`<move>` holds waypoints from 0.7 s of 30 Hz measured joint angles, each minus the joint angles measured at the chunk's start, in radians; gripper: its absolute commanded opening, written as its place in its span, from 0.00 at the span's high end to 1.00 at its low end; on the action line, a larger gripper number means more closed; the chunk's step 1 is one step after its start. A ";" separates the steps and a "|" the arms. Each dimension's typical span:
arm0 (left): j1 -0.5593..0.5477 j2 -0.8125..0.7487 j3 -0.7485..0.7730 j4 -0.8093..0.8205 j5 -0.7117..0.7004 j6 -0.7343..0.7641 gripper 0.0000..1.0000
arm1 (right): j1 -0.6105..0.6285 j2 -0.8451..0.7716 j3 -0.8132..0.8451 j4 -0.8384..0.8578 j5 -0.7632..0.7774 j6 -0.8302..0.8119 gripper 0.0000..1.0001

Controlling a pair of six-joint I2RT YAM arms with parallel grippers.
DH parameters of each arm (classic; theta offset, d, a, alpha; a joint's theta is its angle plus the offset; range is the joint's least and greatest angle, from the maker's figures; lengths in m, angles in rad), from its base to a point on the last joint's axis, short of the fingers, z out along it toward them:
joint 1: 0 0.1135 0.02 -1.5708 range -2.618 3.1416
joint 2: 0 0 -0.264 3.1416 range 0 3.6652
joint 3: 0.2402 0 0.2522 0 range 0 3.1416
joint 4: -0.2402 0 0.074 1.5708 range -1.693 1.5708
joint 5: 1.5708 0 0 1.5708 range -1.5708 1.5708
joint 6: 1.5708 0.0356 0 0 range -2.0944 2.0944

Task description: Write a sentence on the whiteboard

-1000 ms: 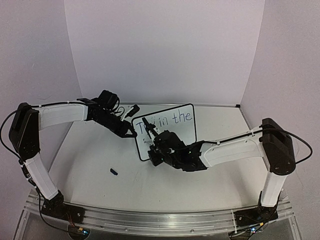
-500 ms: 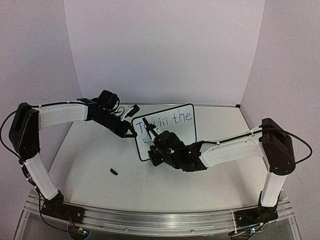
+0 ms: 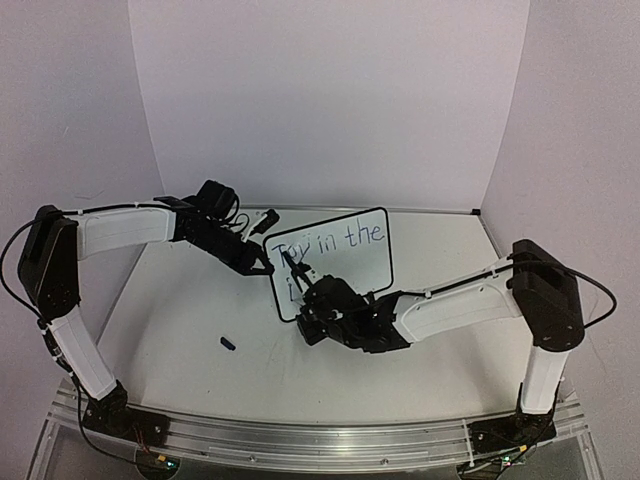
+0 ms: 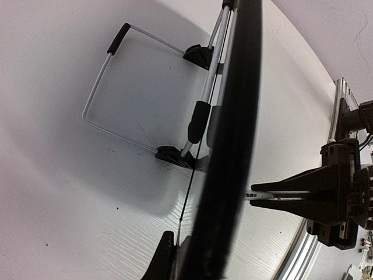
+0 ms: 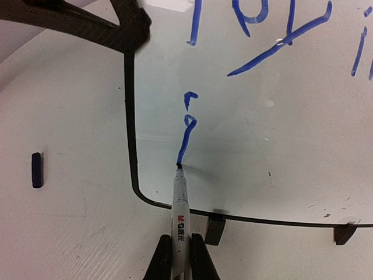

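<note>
The whiteboard (image 3: 352, 268) stands tilted on its wire stand (image 4: 116, 87) at mid-table. The sentence (image 3: 335, 240) reads "Toy in the" in blue on the top line. A short blue stroke (image 5: 186, 131) starts a second line near the lower left corner. My right gripper (image 5: 180, 259) is shut on a slim white marker (image 5: 180, 213), whose tip touches the board at the stroke's lower end. In the top view, the right gripper (image 3: 318, 305) is in front of the board's lower left. My left gripper (image 3: 262, 265) is shut on the board's left edge (image 4: 233, 146).
A small dark blue marker cap (image 3: 228, 343) lies on the table left of the board, also in the right wrist view (image 5: 37, 170). Two small black feet (image 5: 215, 228) stick out under the frame. White walls close the back and sides.
My right gripper has moved down and slightly left along the board with the marker, drawing the new stroke below "Toy". The left arm and the board have not moved.
</note>
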 measured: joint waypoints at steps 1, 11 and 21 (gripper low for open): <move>0.000 0.000 0.000 0.000 0.000 0.000 1.00 | 0.002 0.002 0.000 -0.002 0.000 0.002 1.00; -0.001 0.000 0.000 0.000 0.000 0.000 1.00 | 0.016 0.010 -0.001 -0.006 -0.004 0.012 1.00; -0.002 0.000 0.000 0.000 0.000 0.000 1.00 | 0.021 0.010 0.005 0.004 -0.012 0.000 1.00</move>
